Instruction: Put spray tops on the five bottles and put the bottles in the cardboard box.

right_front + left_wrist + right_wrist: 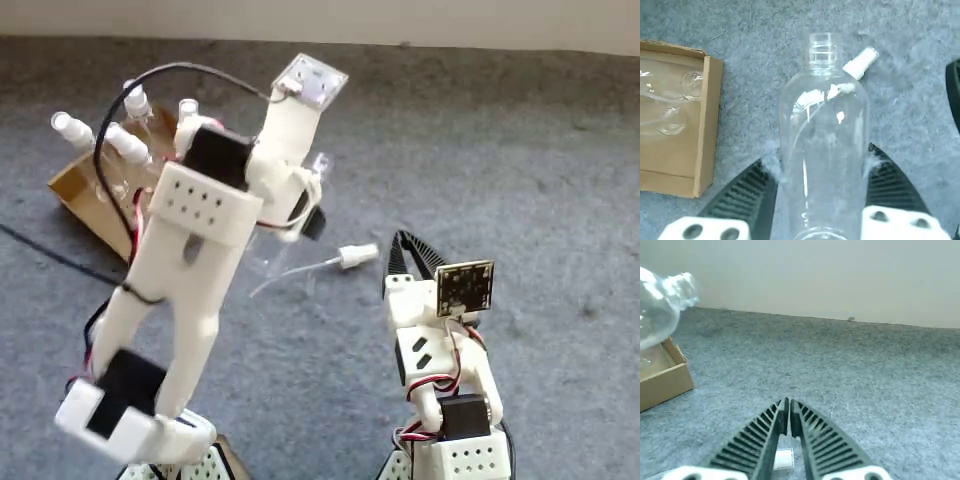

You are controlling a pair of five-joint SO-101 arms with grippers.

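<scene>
My left gripper (pixel 821 162) is shut on a clear bottle (pixel 824 130) held up above the carpet, its neck open and bare. In the high view that bottle (pixel 319 166) sticks out past the left gripper (pixel 304 208). A white spray top (pixel 356 256) with a thin tube lies on the carpet below; the same spray top (pixel 860 62) lies beyond the bottle's neck. My right gripper (pixel 407 257) is shut, low over the carpet just right of the top. Its fingers (pixel 788 412) meet, with the spray top (pixel 784 459) beneath them.
The cardboard box (pixel 88 196) sits at the back left with several capped bottles (pixel 125 143) in it. The box wall (pixel 707 125) lies close beside the held bottle. Grey carpet stretches to the right, and a pale wall (pixel 840 275) runs along the far side.
</scene>
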